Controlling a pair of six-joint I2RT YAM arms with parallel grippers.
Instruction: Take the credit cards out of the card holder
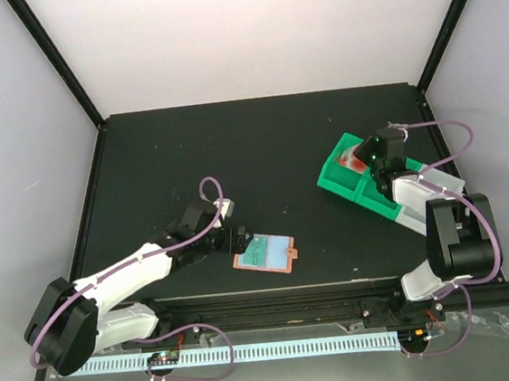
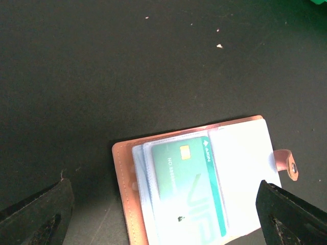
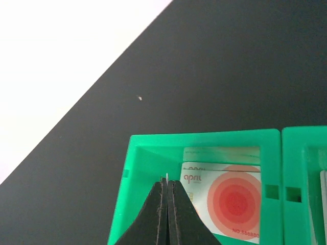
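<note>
The black table [image 1: 232, 147] carries everything. At the far right, a green bin [image 3: 153, 148] sits beneath the right gripper [image 3: 167, 185], whose fingers are pinched fully together with nothing visibly held. Near the centre, the card holder [image 2: 125, 173] lies open under the left gripper [image 1: 238, 240], whose fingers are spread wide and empty. A green card [image 2: 189, 189] lies in the holder. A red-circled card [image 3: 230, 199] lies in the bin.
</note>
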